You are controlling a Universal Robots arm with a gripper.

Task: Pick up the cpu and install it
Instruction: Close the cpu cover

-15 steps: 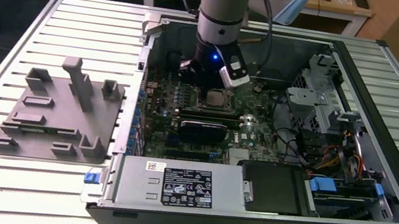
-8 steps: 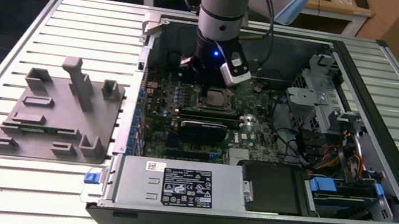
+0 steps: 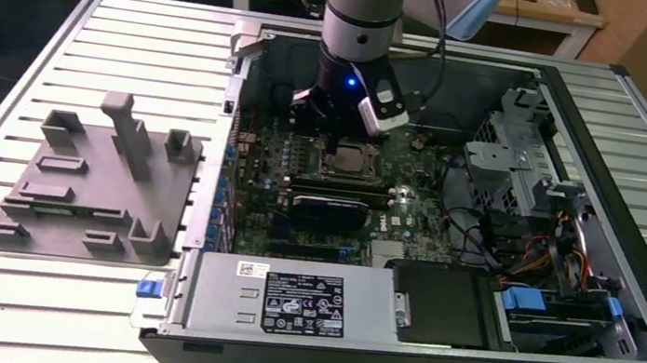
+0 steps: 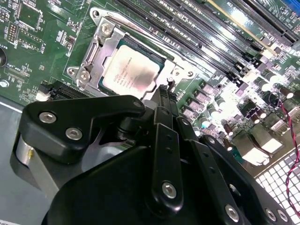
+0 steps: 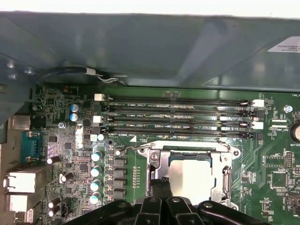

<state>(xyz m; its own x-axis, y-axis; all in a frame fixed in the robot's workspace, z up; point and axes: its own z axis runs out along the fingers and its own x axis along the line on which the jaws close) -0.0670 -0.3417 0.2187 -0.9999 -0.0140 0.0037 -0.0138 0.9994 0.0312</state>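
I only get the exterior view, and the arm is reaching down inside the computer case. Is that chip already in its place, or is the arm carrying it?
Observer: In both wrist views the cpu lies flat, silvery side up, inside the socket's metal frame.
Operator: So where is the claw, then?
Observer: In the second wrist view the gripper is right at one edge of the cpu, close above it.
Operator: Is anything plugged in beside the chip?
Observer: In the first wrist view the four long memory slots next to the socket look empty.
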